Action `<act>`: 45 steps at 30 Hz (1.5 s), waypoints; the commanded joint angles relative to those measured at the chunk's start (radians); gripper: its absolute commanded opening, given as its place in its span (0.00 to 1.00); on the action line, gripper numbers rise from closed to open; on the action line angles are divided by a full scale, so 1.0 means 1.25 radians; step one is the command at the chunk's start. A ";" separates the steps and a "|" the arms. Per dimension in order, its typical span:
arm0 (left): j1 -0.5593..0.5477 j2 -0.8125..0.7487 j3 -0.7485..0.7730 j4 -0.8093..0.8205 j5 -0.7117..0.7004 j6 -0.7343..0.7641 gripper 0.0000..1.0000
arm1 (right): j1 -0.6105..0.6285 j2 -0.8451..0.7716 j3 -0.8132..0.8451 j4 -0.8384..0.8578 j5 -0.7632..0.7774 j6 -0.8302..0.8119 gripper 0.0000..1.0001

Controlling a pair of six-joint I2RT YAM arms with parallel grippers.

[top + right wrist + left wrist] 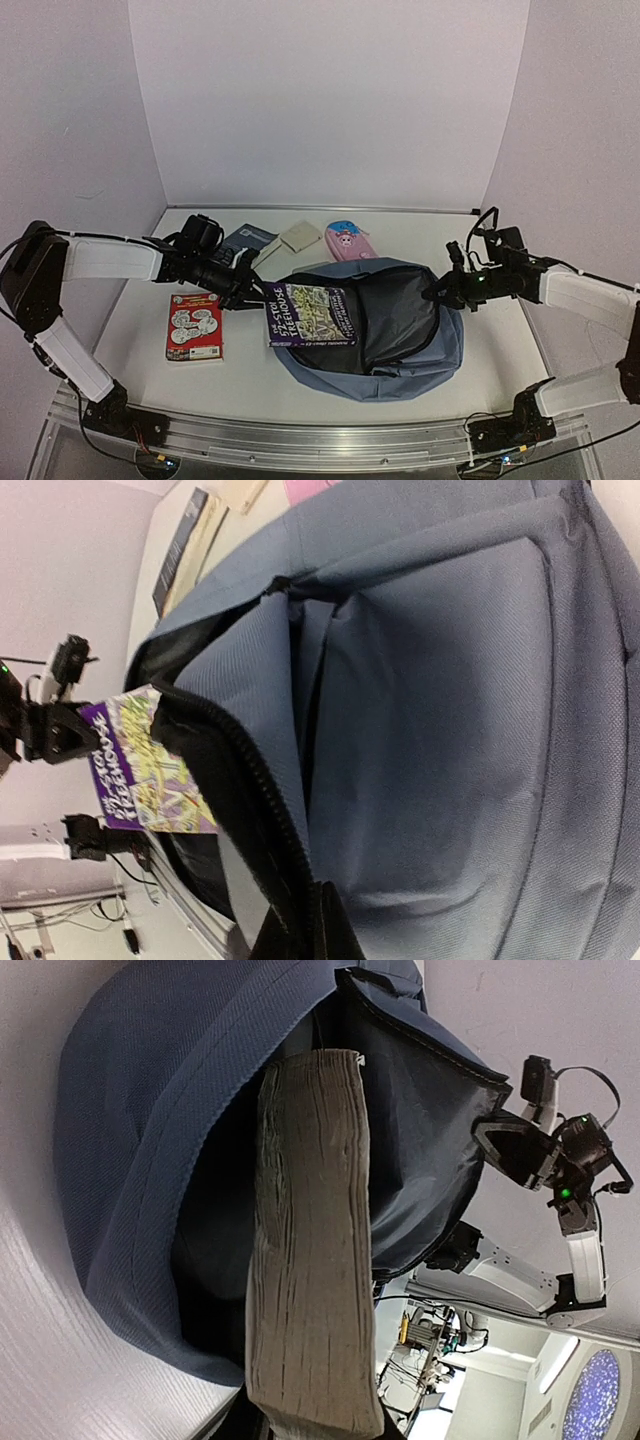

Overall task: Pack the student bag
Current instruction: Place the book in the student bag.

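Pale lilac-white walls (330, 100) close the scene in on three sides, meeting in soft corners behind the desk (500, 360). Its top is white, matte and evenly lit. A metal rail (300, 440) runs along the near edge and carries both arm bases.

The student bag (400, 320) is the biggest thing on the desk. It lies flat at the middle, a little toward the near edge. Its grey-blue shell is spread wide, and the mouth is open so that the dark lining shows.

A purple paperback (312, 315) sits at the left side of that mouth. Its right part is over the lining and its title end sticks out to the left. In the left wrist view its grey page edge (310, 1240) reaches into the opening.

A red booklet (194, 326) lies flat left of the bag, well apart from it. Along the far edge sit a dark book (250, 240), a cream pad (300, 237) just beside it and a pink pencil case (349, 240), which is close to the bag's far rim.

The left gripper (258, 293) is clamped on the paperback's title end. The right gripper (438, 292) is at the bag's right rim. Its fingers are pinched together on the black zip edge (250, 810), which runs down between them in the right wrist view.
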 commanded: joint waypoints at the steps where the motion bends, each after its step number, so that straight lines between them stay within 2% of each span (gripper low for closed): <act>1: -0.012 0.011 0.022 0.160 0.027 -0.043 0.00 | 0.003 -0.069 0.072 -0.014 -0.028 0.005 0.00; 11: -0.036 0.098 0.089 0.223 0.073 -0.072 0.00 | 0.004 -0.105 0.127 -0.061 -0.033 0.018 0.00; 21: -0.116 0.229 0.210 0.297 0.058 -0.118 0.00 | 0.003 -0.100 0.141 -0.064 -0.030 0.014 0.00; 24: -0.139 0.262 0.242 0.316 0.022 -0.135 0.00 | 0.003 -0.100 0.138 -0.064 -0.029 0.014 0.00; 28: -0.181 0.311 0.316 0.208 -0.092 -0.096 0.00 | 0.003 -0.100 0.140 -0.064 -0.027 0.013 0.00; 30: -0.197 0.337 0.338 0.197 -0.119 -0.097 0.00 | 0.003 -0.098 0.142 -0.064 -0.025 0.013 0.00; 38: -0.215 0.367 0.348 0.218 -0.191 -0.130 0.00 | 0.003 -0.113 0.201 -0.062 -0.037 0.038 0.00; 45: -0.215 0.356 0.352 0.222 -0.192 -0.125 0.00 | 0.003 -0.130 0.288 -0.063 -0.063 0.072 0.00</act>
